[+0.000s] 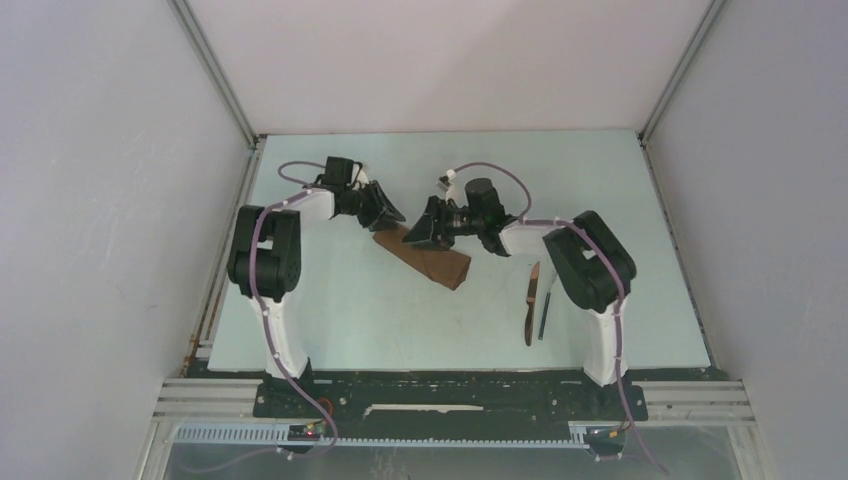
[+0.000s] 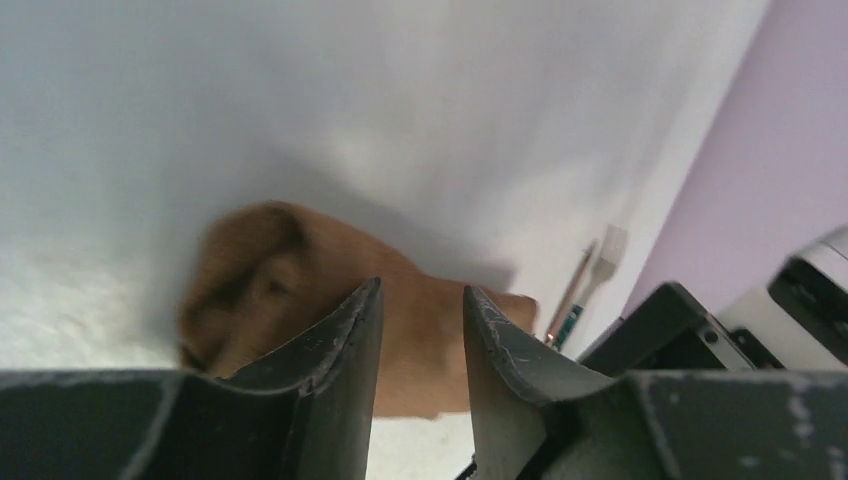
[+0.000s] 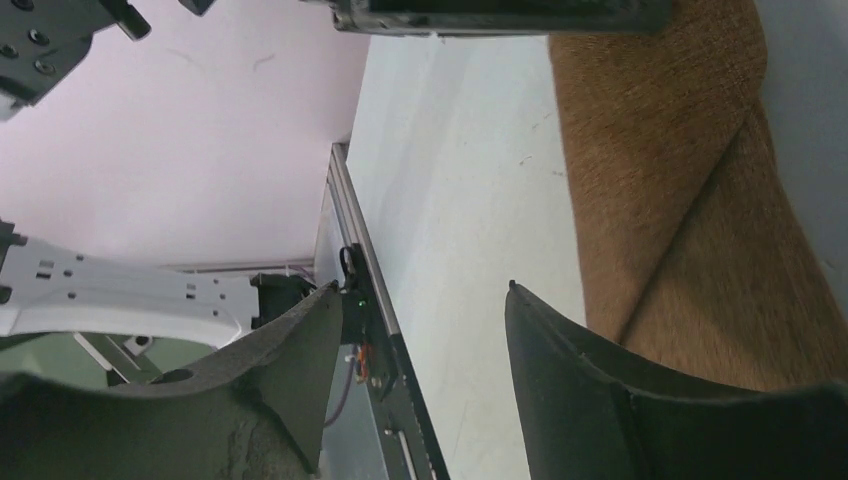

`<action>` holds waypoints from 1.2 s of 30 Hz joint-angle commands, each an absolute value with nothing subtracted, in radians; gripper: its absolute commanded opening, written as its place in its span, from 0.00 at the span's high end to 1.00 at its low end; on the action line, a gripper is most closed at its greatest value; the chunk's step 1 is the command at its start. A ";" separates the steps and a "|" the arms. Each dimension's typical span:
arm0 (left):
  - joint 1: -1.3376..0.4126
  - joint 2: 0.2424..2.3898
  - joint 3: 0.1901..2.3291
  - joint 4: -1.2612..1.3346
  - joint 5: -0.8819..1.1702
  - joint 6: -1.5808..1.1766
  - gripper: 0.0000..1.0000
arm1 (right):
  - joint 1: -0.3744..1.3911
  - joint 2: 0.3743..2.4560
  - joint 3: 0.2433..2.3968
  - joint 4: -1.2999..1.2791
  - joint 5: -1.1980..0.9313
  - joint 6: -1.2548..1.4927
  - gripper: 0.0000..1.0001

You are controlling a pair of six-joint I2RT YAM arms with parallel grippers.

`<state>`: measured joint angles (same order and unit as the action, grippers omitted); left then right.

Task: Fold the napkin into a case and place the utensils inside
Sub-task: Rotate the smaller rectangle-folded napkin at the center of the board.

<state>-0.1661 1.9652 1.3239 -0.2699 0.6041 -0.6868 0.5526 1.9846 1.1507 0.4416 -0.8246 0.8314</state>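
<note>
Note the napkin [image 1: 437, 261], folded, slanting upper left to lower right at mid-frame; left pincer [image 1: 388, 220] at its upper-left end, right pincer [image 1: 413, 237] nearer mid-length, both open and empty.

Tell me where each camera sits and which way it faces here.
Top external: above and behind the bases, looking down on the table; both arms show, left pincer and right pincer at the folded napkin.
Left wrist: on the left arm, looking along the table past its own fingers at the napkin, utensils beyond.
Right wrist: rolled sideways, own fingers low, napkin right, left arm's white link left.
Shared: all three show the napkin.
</note>
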 commanded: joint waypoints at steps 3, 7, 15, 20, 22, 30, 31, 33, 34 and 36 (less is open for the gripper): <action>-0.127 2.104 1.349 -0.264 0.551 -0.701 0.60 | 0.589 2.148 1.234 0.580 -0.824 0.940 0.33; -0.123 2.147 1.392 -0.280 0.595 -0.695 0.60 | 0.589 2.158 1.248 0.451 -0.793 0.844 0.34; -0.146 1.945 1.364 -0.301 0.583 -0.666 0.59 | 0.617 1.986 1.231 0.257 -0.786 0.743 0.32; -0.146 1.987 1.348 -0.301 0.561 -0.658 0.58 | 0.609 1.941 1.041 0.368 -0.769 0.767 0.32; -0.147 2.031 1.349 -0.299 0.557 -0.665 0.58 | 0.597 1.939 0.971 0.431 -0.765 0.785 0.33; -0.162 2.031 1.371 -0.385 0.453 -0.599 0.57 | 0.559 1.861 0.896 0.283 -0.687 0.656 0.33; -0.167 2.018 1.385 -0.419 0.438 -0.586 0.57 | 0.554 1.832 0.898 0.230 -0.662 0.626 0.33; -0.171 1.993 1.387 -0.465 0.456 -0.578 0.58 | 0.526 1.792 0.918 0.118 -0.632 0.565 0.33; -0.174 1.952 1.379 -0.466 0.463 -0.578 0.57 | 0.519 1.760 0.931 0.045 -0.608 0.530 0.33; -0.180 1.876 1.369 -0.468 0.449 -0.559 0.57 | 0.534 1.701 0.957 -0.098 -0.534 0.453 0.32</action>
